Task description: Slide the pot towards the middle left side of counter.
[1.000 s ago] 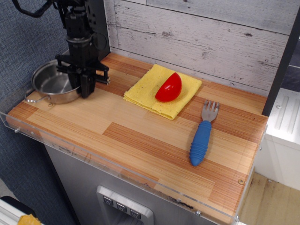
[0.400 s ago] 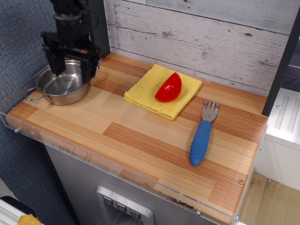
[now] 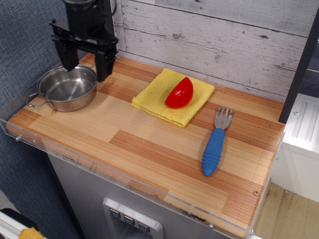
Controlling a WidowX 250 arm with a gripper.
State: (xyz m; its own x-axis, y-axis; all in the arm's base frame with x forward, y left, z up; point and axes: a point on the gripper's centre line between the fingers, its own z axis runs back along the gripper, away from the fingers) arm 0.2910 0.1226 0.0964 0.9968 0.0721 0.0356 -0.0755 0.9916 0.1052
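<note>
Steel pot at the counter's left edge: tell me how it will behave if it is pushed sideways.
The pot will probably slide rather than tip, since it is shallow and wide and sits flat on the smooth wooden counter. It looks thin-walled and empty, so likely light and quick to skid. Its polished rim may slip off a gripper finger, and the wire handle could catch.

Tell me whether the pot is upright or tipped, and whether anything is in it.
Upright and empty. The pot sits flat on the counter with its rim level, and its shiny inside shows only bare metal. The open gripper hangs above it.
</note>
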